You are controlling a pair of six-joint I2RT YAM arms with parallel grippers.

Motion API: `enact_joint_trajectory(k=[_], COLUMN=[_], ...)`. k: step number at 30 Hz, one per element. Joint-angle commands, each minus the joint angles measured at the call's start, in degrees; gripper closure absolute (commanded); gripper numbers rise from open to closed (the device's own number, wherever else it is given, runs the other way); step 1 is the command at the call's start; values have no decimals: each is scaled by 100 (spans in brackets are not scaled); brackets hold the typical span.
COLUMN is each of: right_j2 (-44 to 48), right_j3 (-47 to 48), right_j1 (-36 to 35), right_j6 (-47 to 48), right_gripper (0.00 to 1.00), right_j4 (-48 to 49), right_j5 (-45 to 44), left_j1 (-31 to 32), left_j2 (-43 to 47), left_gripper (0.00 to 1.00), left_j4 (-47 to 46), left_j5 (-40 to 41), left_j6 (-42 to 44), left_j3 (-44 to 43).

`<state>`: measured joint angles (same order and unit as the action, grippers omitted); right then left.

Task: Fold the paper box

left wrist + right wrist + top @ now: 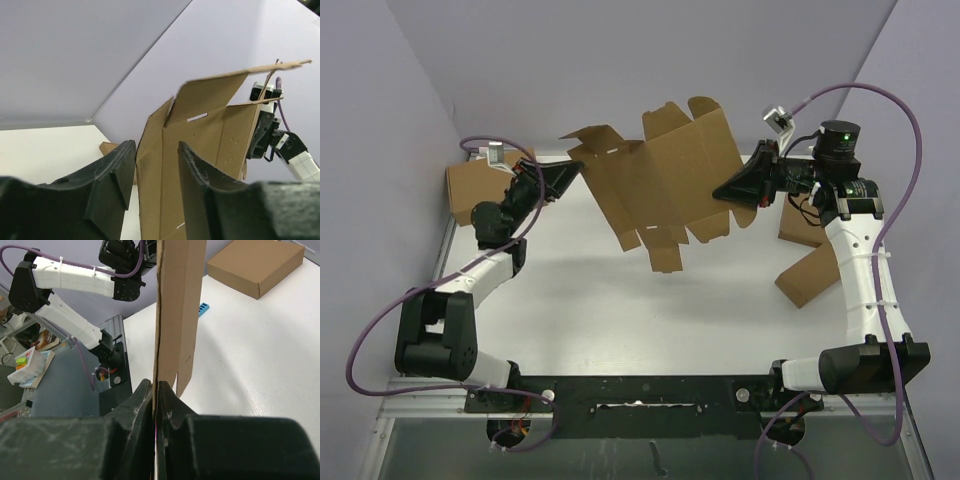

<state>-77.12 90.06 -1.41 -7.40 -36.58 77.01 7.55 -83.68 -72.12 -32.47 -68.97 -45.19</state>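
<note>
White surface (620,320), lilac walls (570,60); the paper box (660,180) hangs as a flat sheet over 12 o'clock. Right fingers (140,405) pinch its 3 o'clock edge; left fingers (117,170) gape around the 9 o'clock edge, unclamped. With a one-sided hold, the sheet may swivel or sag.

no lettering, label or number is legible (any view)

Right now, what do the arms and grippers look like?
Both the left arm and right arm: white links, black joints, purple cable looping along each. The left gripper and right gripper: matte black, tapering to a narrow tip.
</note>
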Motion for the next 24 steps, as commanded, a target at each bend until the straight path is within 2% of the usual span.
enact_joint_trajectory(k=[1, 5, 7, 10, 12, 14, 19, 24], right_j2=[81, 117, 118, 105, 117, 134, 206, 241], right_j3=[-21, 79, 194, 305, 319, 267, 113, 35], right_j1=[53, 53, 53, 57, 53, 51, 55, 53], right_j6=[-408, -623, -720, -1052, -1361, -1708, -2505, -2622], right_gripper=[100, 100, 100, 100, 100, 100, 100, 100], right_j4=[541, 709, 747, 1015, 1324, 1707, 2572, 2719], right_j5=[246, 328, 373, 488, 564, 618, 724, 736], left_j1=[86, -289, -595, -950, -992, -941, -477, 41], left_j2=[394, 502, 618, 633, 557, 419, -137, -612], left_gripper=[56, 45, 42, 43, 49, 54, 58, 59], left_j4=[-310, -556, -544, -492, -516, -410, -187, -489], left_j5=[-64, -144, -19, -45, -76, -202, -581, -790], left_j6=[108, 75, 85, 91, 148, 274, 612, 708], left_j3=[-19, 545, 916, 1218, 1246, 1140, 671, 211])
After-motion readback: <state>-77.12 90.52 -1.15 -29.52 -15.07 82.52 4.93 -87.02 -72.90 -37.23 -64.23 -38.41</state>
